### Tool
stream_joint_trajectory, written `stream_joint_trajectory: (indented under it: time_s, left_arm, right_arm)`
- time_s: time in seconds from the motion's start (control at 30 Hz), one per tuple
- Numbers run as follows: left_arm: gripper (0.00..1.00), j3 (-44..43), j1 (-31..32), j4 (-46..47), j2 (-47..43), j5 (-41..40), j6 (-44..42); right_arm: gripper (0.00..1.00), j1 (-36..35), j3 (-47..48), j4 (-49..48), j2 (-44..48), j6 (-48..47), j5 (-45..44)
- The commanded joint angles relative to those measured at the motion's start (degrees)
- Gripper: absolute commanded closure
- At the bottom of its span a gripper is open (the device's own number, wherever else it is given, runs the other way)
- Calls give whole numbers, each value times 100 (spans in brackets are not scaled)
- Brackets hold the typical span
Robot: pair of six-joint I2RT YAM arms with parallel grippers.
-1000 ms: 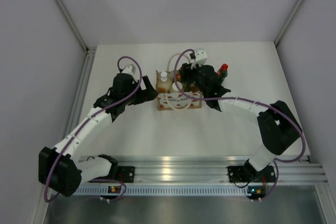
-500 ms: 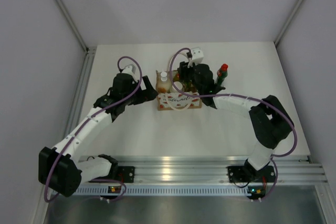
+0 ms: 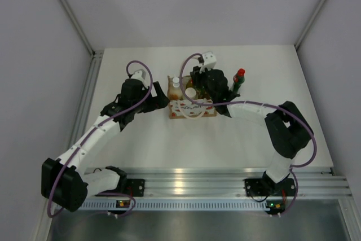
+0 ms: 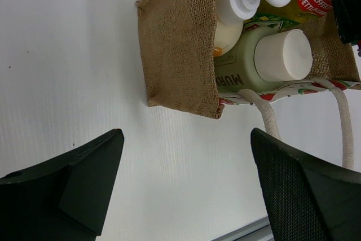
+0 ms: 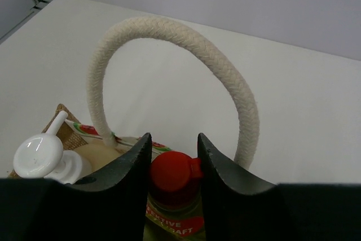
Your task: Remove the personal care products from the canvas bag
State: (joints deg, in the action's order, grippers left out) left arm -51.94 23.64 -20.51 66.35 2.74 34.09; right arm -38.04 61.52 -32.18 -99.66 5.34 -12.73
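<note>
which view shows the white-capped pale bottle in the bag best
Left wrist: the pale bottle shows close up, white cap and part of its label clear, inside the canvas bag. Top external shows only its cap as a small pale dot. Right wrist does not show it.

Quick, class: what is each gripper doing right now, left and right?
Left gripper: open, holding nothing, beside the bag.
Right gripper: closed on the red-capped yellow-green bottle standing in the bag.
</note>
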Motion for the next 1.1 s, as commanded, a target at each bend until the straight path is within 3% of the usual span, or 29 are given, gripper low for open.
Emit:
stream_joint_trajectory:
  time_s: [0.0,0.1,0.73,1.07]
  left_arm:
    - [2,26,9,293,-157,16,-95]
    - [2,26,9,293,-166,-2,-104]
    - [2,35,1,293,-148,-11,-95]
    - [2,44,0,285,-175,-19,-113]
  right_arm:
    - [93,-151,10,-560,104,-147,139]
    - [100,-212,-87,-727,288,-261,209]
    - [100,-318,-87,-552,1536,-693,324]
    - [100,-300,904,352,2011,-1149,105]
